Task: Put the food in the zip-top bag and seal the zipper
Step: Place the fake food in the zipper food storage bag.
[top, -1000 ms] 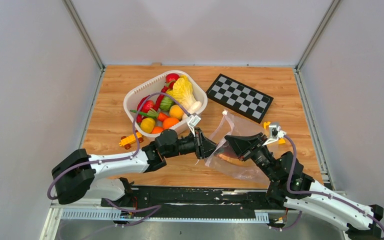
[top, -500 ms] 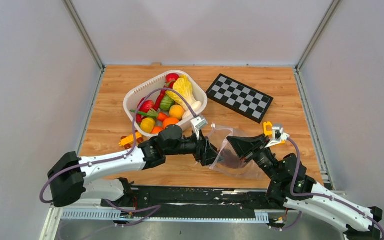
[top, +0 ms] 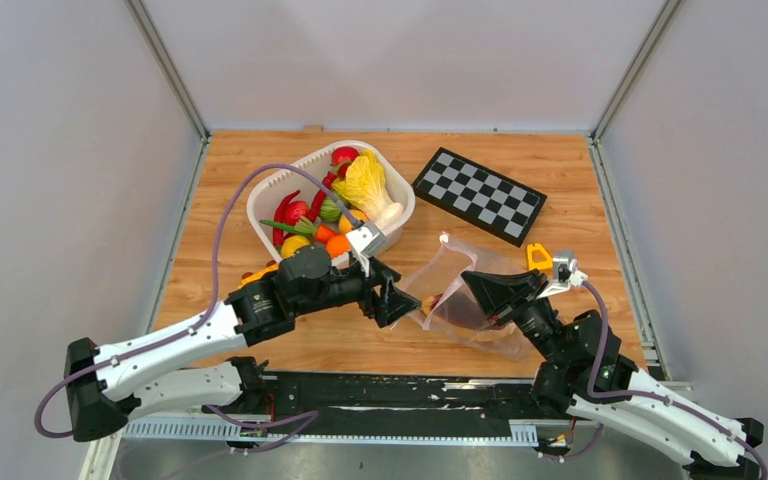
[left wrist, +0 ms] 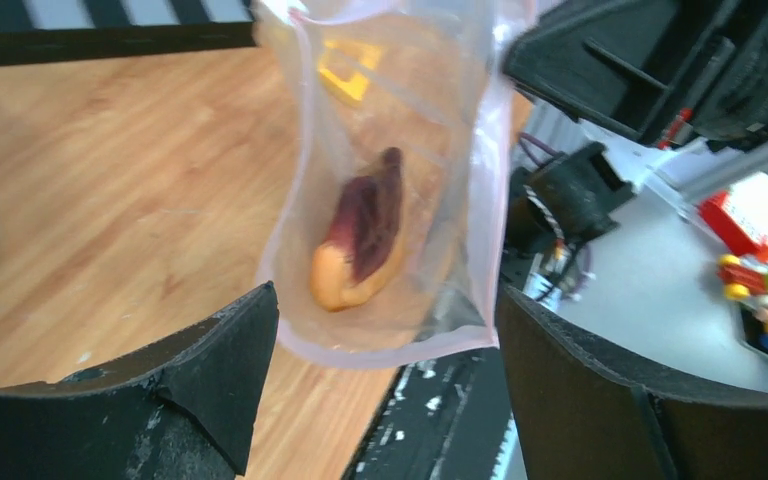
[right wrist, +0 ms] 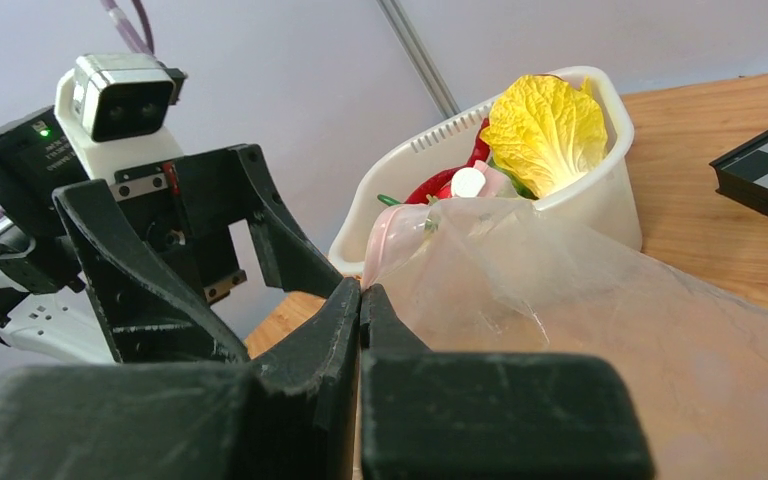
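Left wrist view: bun (left wrist: 365, 230) lies inside the zip-top bag (left wrist: 430, 90), left fingers (left wrist: 210, 370) wide and empty; right fingers (right wrist: 335, 320) pinch its mouth, apparently holding it up.

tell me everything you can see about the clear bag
The zip-top bag is clear, crinkly, thin plastic with a pale pink strip along its edge. Its mouth looks open, not sealed. A tan bun with a dark-red top lies inside, near the bottom. The right gripper is shut on the pink edge and holds that side up. The left gripper is open just in front of the bag and does not touch it.
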Tool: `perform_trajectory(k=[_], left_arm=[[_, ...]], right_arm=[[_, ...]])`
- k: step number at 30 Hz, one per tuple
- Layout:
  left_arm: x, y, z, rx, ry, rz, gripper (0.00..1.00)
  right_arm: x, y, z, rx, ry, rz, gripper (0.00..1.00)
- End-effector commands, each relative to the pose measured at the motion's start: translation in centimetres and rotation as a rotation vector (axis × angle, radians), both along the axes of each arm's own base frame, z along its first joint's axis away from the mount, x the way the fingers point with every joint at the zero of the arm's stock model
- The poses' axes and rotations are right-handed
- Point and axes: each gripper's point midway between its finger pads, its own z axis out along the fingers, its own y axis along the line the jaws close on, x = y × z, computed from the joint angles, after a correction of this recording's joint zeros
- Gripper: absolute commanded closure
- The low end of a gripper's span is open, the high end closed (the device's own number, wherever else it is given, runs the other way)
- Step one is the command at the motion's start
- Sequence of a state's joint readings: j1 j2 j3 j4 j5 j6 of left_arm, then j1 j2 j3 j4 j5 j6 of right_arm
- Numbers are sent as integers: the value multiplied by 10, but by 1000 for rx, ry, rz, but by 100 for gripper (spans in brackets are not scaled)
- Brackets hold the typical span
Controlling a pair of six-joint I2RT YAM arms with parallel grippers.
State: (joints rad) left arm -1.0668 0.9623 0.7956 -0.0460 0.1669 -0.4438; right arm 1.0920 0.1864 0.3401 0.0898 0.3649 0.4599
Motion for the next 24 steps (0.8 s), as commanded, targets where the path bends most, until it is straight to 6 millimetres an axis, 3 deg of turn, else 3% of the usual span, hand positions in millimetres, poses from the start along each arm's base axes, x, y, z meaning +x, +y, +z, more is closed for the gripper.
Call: perform_trajectory(k=[1,7,15,19,24], left_arm=[[34,38,8,81,-121,233,12],[86,87,8,194,-213,538,3],[155,131,26,167,-229,784,4],[197,141,13,188,-171,853,4],[240,137,-6,119,-96,923,7]], right_arm=[[1,0,-2,-21,-12,-9,100],[2,3,-3,-27,-1,-7,100],[1,4,1,-19,0,1,100],[0,4,2,-11,-2,5,100],[-1,2,5,-10,-4,9,100]])
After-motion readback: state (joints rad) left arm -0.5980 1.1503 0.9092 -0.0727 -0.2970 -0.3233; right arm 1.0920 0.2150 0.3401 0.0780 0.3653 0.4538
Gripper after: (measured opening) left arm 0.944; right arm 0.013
